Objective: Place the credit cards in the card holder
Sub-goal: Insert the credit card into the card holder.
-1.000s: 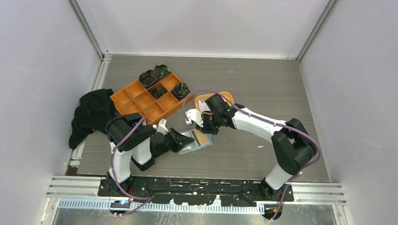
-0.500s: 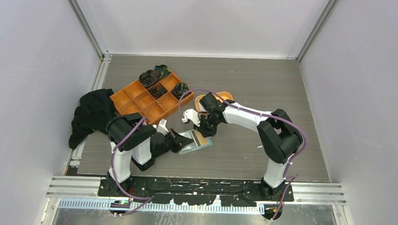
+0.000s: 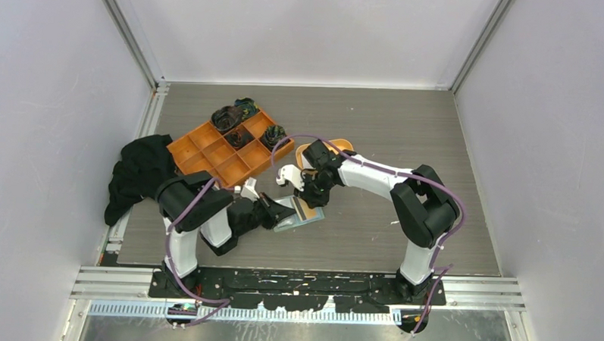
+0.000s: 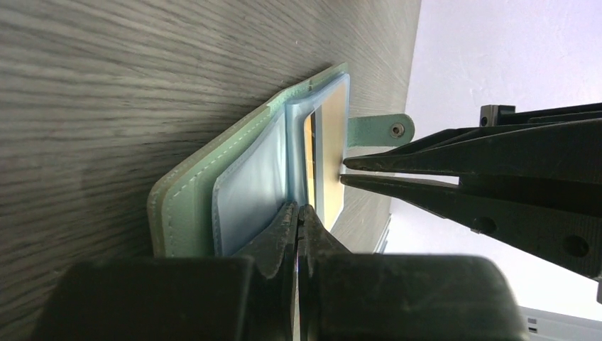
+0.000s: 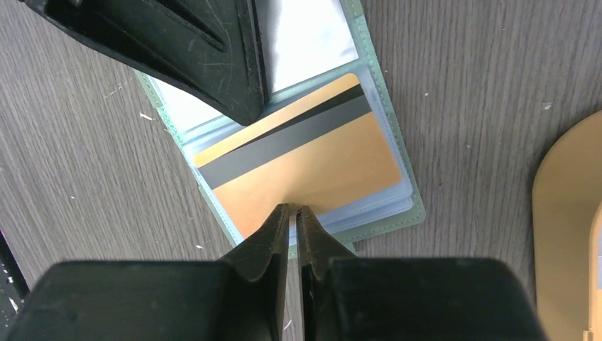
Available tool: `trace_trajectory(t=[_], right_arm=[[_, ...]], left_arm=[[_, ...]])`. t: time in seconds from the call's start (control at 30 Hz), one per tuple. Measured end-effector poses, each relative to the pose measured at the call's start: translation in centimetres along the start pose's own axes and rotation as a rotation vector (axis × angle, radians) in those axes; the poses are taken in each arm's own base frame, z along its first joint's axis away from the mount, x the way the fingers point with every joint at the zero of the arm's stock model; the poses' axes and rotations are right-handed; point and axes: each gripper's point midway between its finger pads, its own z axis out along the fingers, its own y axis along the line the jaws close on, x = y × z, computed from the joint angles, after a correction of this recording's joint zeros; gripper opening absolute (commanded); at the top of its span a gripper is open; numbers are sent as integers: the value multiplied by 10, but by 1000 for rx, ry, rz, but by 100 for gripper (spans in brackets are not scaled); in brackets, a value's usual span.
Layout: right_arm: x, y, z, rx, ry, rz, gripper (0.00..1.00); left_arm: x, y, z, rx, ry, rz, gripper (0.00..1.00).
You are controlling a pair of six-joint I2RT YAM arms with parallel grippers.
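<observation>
You see grey wood-grain surface (image 3: 436,137). Orange compartment tray (image 3: 209,148) lies left of centre, toward rear. Black cloth (image 3: 138,172) bunched at left edge, beside tray. Green card holder (image 3: 301,218) lies open near centre. Oval orange dish (image 3: 345,147) behind it, partly hidden.

Credit card (image 5: 305,167) sitting in the card holder (image 3: 300,220) lying open on the table (image 3: 414,136), compartment tray (image 3: 209,149) behind-left, dish (image 3: 344,147) behind-right.

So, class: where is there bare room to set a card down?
Free: the far side of the table, from the orange tray past the oval dish to the right edge; the near strip in front of the card holder. Crowded: the middle, where the left tool and right tool meet at it; the left, under the black cloth.
</observation>
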Motion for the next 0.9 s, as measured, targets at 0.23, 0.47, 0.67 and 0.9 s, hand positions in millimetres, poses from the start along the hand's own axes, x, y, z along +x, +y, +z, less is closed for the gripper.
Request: trace_trajectory(t=[0.23,0.47,0.67,0.9], right_arm=[[-3,-1,-2,4,-6,20,28],[-16,-3,-25,34,-74,125,55],[-49,-6,-60,-34,-305,400,48],[-50,-4,-40,-149,-338,728,44]], left_arm=[[-4,1,-4,-58,-7,63,5],[-10,3,-15,-128,-17,148,11],[-19,-3,-30,-169,-41,266,14],[-31,-25,-38,-151,-68,397,15]])
